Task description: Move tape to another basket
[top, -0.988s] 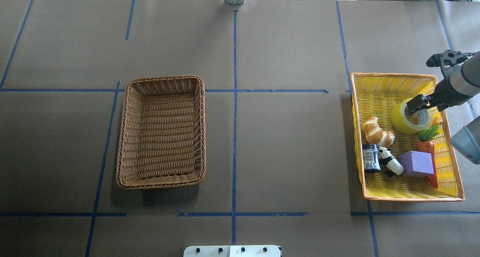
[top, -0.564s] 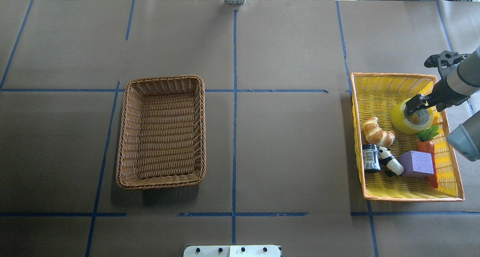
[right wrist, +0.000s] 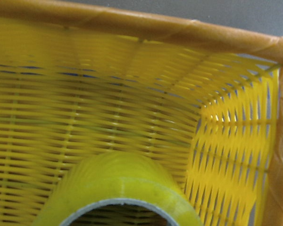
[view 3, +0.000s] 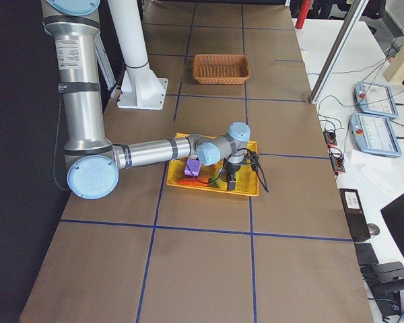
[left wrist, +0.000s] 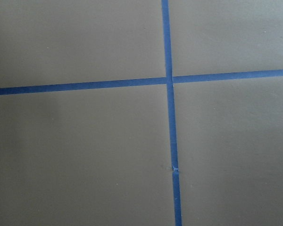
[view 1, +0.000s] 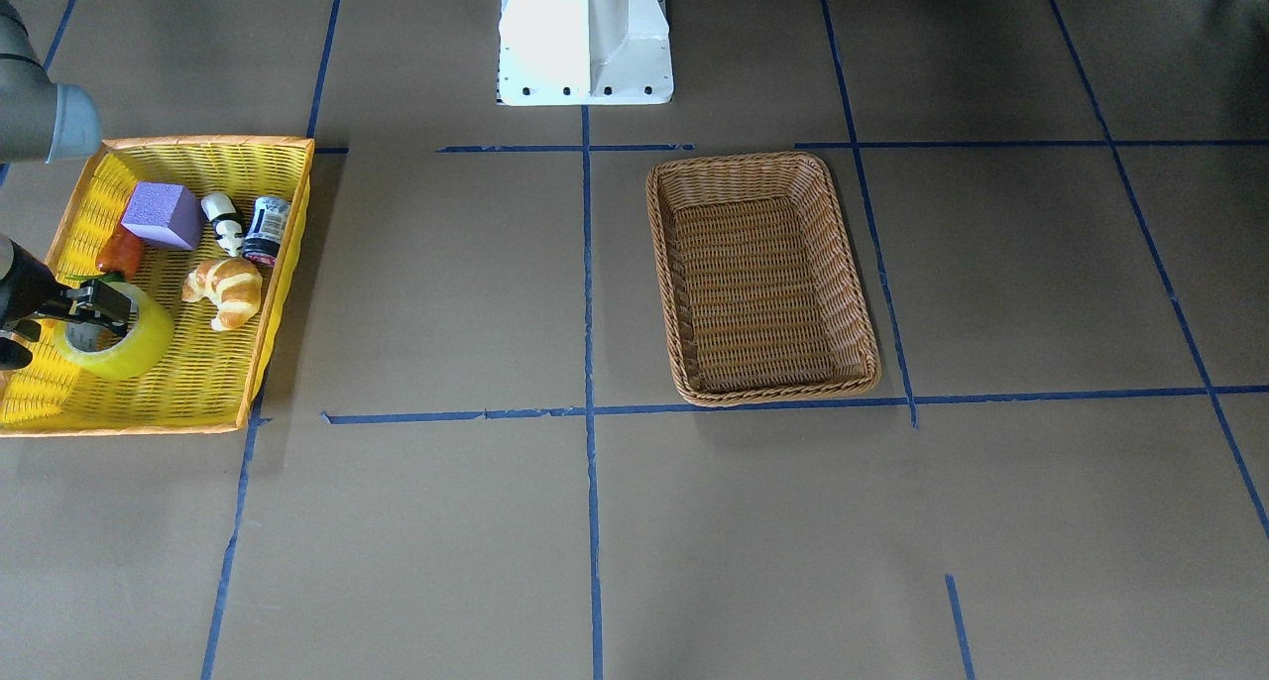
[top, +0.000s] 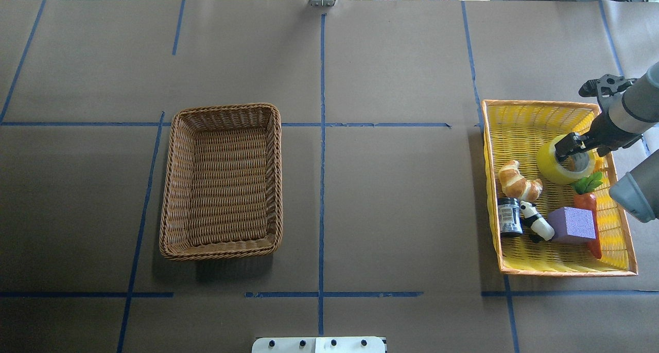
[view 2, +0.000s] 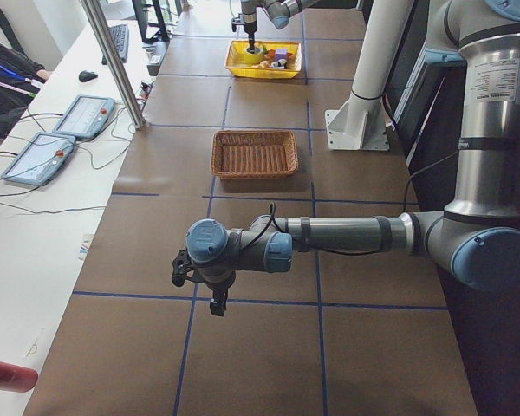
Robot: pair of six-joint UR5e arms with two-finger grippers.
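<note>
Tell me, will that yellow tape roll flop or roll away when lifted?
Probably stiff: the tape is a thick wound ring around a core. With its hole facing up, it should not roll; set on edge it likely would.

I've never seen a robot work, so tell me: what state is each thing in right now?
tape: in the yellow basket, not gripped.
right gripper: open at the tape.
left gripper: above the table; open or shut, cannot tell.
wicker basket: empty.
yellow basket: holds tape, croissant, other small things.
</note>
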